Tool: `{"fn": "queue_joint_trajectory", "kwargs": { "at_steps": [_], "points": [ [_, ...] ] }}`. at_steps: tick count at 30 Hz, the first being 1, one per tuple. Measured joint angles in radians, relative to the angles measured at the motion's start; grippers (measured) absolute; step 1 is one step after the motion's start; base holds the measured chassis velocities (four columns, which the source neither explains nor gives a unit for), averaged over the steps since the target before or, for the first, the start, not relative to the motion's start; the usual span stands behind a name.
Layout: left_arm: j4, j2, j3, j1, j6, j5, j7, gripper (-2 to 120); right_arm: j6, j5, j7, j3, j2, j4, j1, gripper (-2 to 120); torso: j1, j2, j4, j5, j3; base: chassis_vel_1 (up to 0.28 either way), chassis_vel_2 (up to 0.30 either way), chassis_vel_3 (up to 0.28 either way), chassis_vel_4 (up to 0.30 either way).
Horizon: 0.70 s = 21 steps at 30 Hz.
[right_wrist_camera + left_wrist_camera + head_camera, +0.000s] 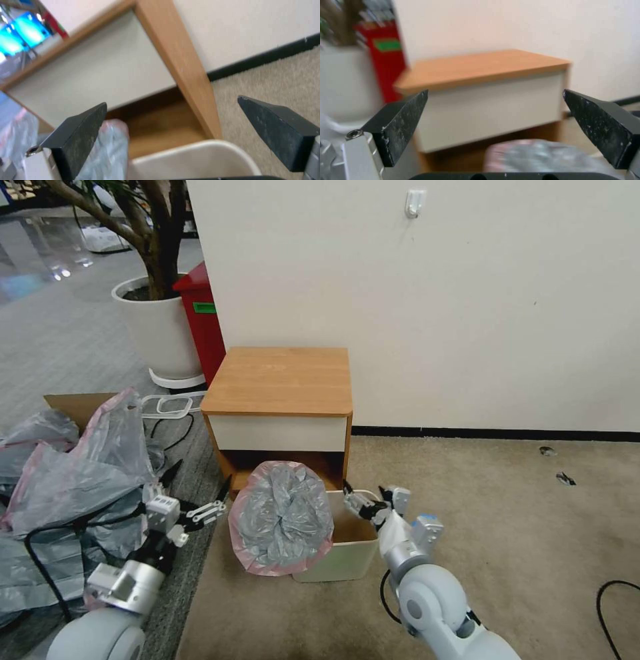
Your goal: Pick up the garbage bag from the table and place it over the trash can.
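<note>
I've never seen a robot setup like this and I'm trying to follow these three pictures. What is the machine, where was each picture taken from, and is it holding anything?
It is a wheeled robot with two arms. The wide picture comes from a camera on its head, looking down; the two close-ups come from cameras on its wrists, so the dark wedges there are its own fingers. The left gripper and the right gripper are both open and hold nothing. Between them the garbage bag, grey with a pink rim, sits partly over the left side of the cream trash can, whose right side is uncovered. Behind stands the table, a small nightstand with a bare top.
</note>
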Motion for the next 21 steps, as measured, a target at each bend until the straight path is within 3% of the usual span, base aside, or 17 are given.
{"fn": "queue_joint_trajectory", "kwargs": {
  "at_steps": [1,2,4,5,7,8,11,21],
  "points": [
    [-0.026,0.017,0.017,-0.018,0.093,-0.056,-0.016,100,0.007,0.0,-0.007,0.012,0.006,0.01,-0.009,100,0.0,0.0,-0.0002,0.0002,0.0,0.0,0.0,0.0,0.0],
    [-0.053,0.036,0.038,-0.042,0.251,-0.118,-0.064,100,0.017,0.0,-0.018,0.03,0.016,0.024,-0.025,100,0.0,0.0,-0.0003,0.0001,0.0,0.0,0.0,0.0,0.0],
    [-0.075,0.057,0.059,-0.075,0.483,-0.195,-0.144,100,0.031,0.0,-0.032,0.058,0.027,0.046,-0.047,100,0.0,0.0,-0.0002,0.0003,0.0,0.0,0.0,0.0,0.0],
    [-0.075,0.057,0.059,-0.075,0.483,-0.195,-0.144,100,0.031,0.0,-0.032,0.058,0.027,0.046,-0.047,100,0.0,0.0,-0.0002,0.0003,0.0,0.0,0.0,0.0,0.0],
    [-0.066,0.06,0.071,-0.107,0.654,-0.228,-0.228,100,0.043,0.002,-0.047,0.084,0.036,0.072,-0.078,100,0.0,0.0,-0.0001,-0.0003,0.0,0.0,0.0,0.0,0.0],
    [-0.052,0.056,0.076,-0.119,0.688,-0.233,-0.256,100,0.049,0.003,-0.055,0.097,0.04,0.083,-0.093,100,0.0,0.0,-0.0002,-0.0001,0.0,0.0,0.0,0.0,0.0],
    [-0.029,0.045,0.091,-0.135,0.708,-0.235,-0.281,100,0.058,0.003,-0.067,0.115,0.048,0.092,-0.117,100,0.0,0.0,-0.0001,-0.0002,0.0,0.0,0.0,0.0,0.0],
    [0.03,0.027,0.152,-0.215,0.694,-0.255,-0.279,100,0.07,-0.017,-0.08,0.117,0.076,0.095,-0.146,100,0.0,0.0,-0.0001,0.0,0.0,0.0,0.0,0.0,0.0]
  ]
}}
